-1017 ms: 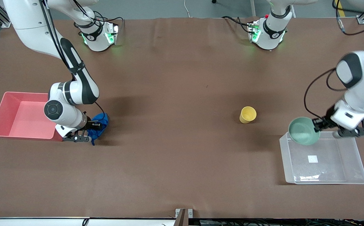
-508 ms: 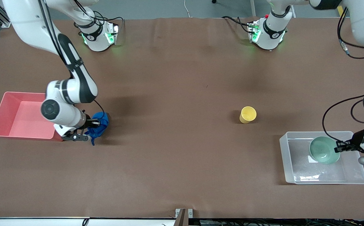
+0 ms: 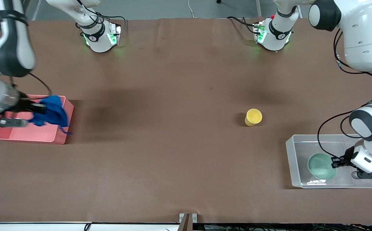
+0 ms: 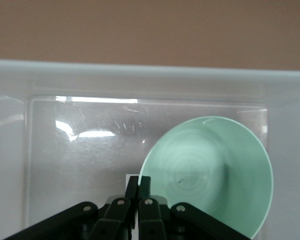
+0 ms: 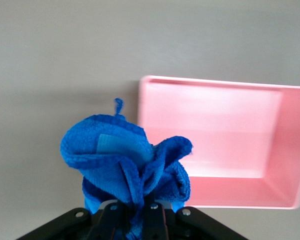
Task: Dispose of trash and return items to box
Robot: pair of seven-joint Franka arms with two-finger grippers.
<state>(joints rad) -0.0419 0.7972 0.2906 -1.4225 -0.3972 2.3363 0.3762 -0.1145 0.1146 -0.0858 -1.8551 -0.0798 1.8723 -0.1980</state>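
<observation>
The trash, a bright blue cloth wad (image 3: pixel 53 110) (image 5: pixel 125 160), hangs in my right gripper (image 3: pixel 40 110) (image 5: pixel 137 207), which is shut on it. It is over the end of the pink bin (image 3: pixel 22 134) (image 5: pixel 215 130) that faces the table's middle. The mint-green bowl (image 3: pixel 322 166) (image 4: pixel 215 170) sits tilted inside the clear box (image 3: pixel 296 150) (image 4: pixel 140 75). My left gripper (image 3: pixel 335 162) (image 4: pixel 139 182) is shut on the bowl's rim. The yellow cup (image 3: pixel 253 117) stands alone on the table, farther from the front camera than the box.
The brown table (image 3: pixel 173 96) spreads wide between the bin and the cup. The pink bin holds nothing that I can see. Both arm bases (image 3: pixel 101 35) (image 3: pixel 274 32) stand at the table's back edge.
My right arm has lifted the blue wad off the table and carried it over the pink bin. My left arm has brought the bowl down into the clear box.
</observation>
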